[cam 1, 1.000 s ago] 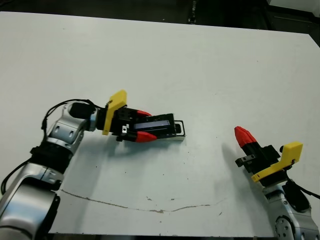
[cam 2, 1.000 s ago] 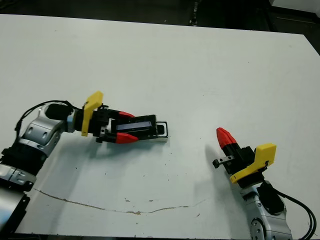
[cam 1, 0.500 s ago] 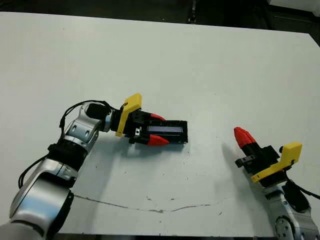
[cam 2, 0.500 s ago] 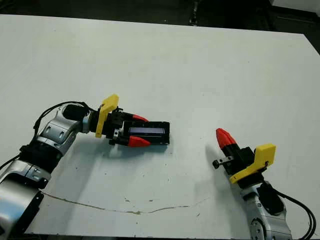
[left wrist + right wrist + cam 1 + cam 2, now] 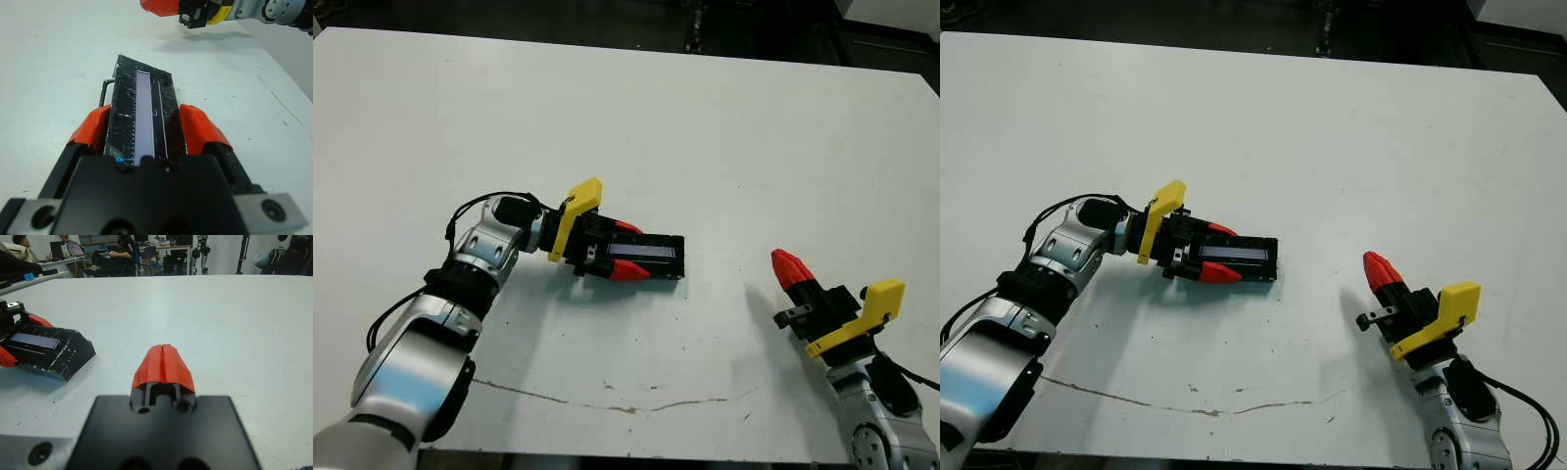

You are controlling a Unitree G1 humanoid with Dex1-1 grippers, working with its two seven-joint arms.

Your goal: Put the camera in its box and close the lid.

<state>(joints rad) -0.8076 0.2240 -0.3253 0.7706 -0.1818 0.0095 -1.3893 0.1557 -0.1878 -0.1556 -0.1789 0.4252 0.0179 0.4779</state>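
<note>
left wrist view shows left end effector [image 5: 144,129] clamped on lid [image 5: 142,110] over the box, silvery strip clear, right end effector [image 5: 790,267] pinched together, lid sits squarer than a second ago

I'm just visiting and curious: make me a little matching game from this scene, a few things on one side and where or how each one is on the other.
Things:
1. lid
2. left gripper
3. right gripper
4. table

States:
A. fingers pressed together, holding nothing
B. white, with a thin brown scratch near the front edge
C. flat glossy black, lying between two red fingertips
D. one red fingertip on each long side of the lid

Pairs: 1-C, 2-D, 3-A, 4-B
</note>
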